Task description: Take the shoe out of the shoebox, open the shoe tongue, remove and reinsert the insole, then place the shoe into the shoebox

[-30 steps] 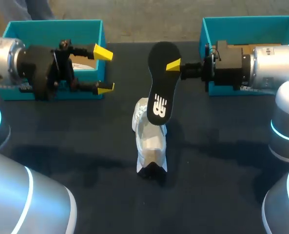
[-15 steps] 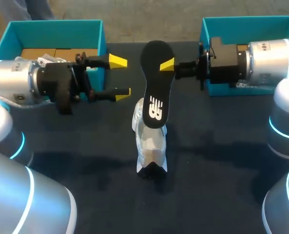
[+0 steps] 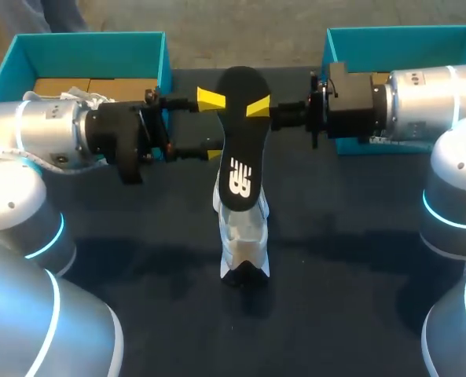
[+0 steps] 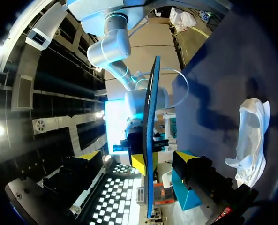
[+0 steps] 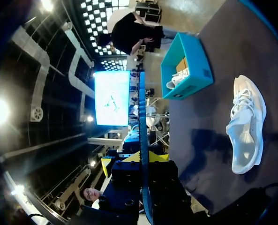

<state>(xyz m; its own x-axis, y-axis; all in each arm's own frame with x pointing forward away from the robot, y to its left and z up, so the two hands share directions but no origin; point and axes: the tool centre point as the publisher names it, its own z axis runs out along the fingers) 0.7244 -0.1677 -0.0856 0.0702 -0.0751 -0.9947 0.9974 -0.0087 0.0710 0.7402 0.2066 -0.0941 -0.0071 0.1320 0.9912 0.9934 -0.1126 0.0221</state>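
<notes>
insole [image 3: 238,157]: level, well above shoe [image 3: 244,236]
right gripper [image 3: 258,107]: clamped on insole edge
left gripper [image 3: 211,126]: spread wide, insole between its fingers
shoe: on bench [image 3: 358,259], outside shoebox [image 3: 166,59]

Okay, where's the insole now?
Head view, table middle: the insole hangs over the shoe, held by the right gripper, between the left gripper's open fingers.
</notes>
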